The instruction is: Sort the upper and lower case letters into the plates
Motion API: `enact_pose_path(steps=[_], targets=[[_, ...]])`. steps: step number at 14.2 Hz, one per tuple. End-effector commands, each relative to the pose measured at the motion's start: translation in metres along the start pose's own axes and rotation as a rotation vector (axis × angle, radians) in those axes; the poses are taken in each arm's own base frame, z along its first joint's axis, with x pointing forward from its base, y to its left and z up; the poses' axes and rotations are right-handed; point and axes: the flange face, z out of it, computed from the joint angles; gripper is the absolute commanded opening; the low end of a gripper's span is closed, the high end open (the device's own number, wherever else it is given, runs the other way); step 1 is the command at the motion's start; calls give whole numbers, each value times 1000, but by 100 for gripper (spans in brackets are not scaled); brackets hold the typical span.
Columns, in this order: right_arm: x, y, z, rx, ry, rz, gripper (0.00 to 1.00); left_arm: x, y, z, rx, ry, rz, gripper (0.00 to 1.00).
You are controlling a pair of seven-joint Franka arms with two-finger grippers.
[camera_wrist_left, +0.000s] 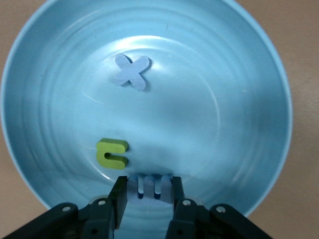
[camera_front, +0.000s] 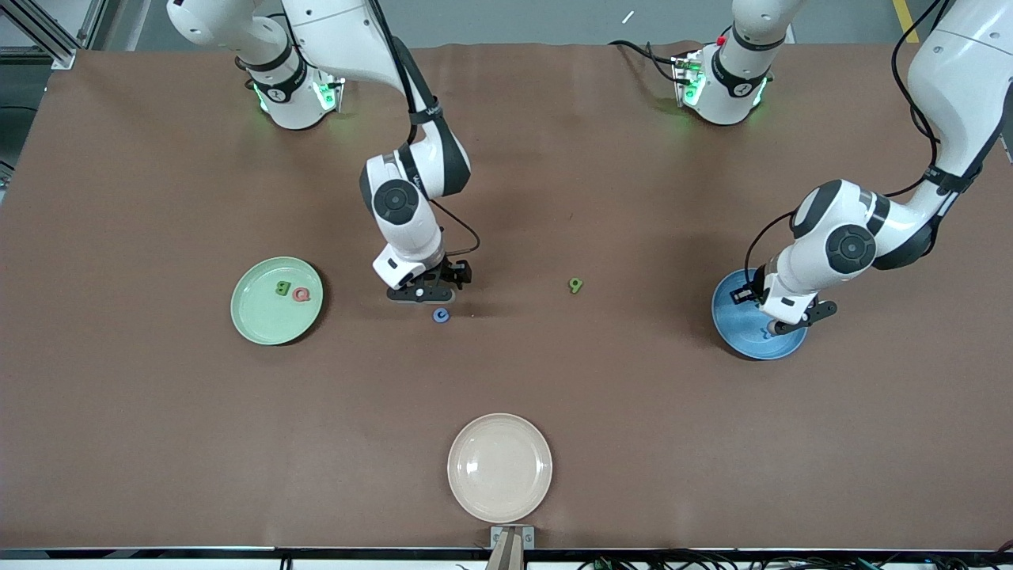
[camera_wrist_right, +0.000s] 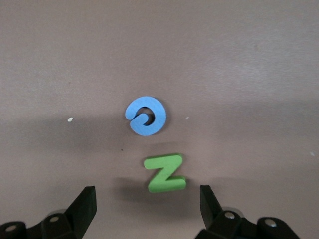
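Right pincer (camera_wrist_right: 144,209) hangs wide open over the green Z (camera_wrist_right: 166,173) on the counter (camera_front: 158,435) — light, stiff, best pinched across its flat sides. Left pincer (camera_wrist_left: 147,196) grips a pale blue letter (camera_wrist_left: 148,186) over the blue plate (camera_wrist_left: 259,74).

A: From my station, what do I log besides the work items?

B: I see a brown table (camera_front: 158,443) and one beige plate (camera_front: 499,468) on it, at the edge nearest the front camera.

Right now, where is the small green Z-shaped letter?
The small green Z-shaped letter lies on the brown table under the open right end effector, beside the round blue letter, between the mint green plate and the blue plate.
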Motion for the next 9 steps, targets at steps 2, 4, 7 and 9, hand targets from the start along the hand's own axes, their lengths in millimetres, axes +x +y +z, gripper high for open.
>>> enact_pose_path(steps=[2,4,7,9], targets=[[3,-5,7,-3,22,-4,81,-1,1,4,-4,20,-9,20],[5,-4,7,-6,23,-30,76,-1,1,4,-4,20,-9,22],[5,-3,7,-7,22,-34,68,2,1,-3,3,34,3,97],[5,-3,8,-10,20,-37,61,6,6,-20,15,54,2,100]])
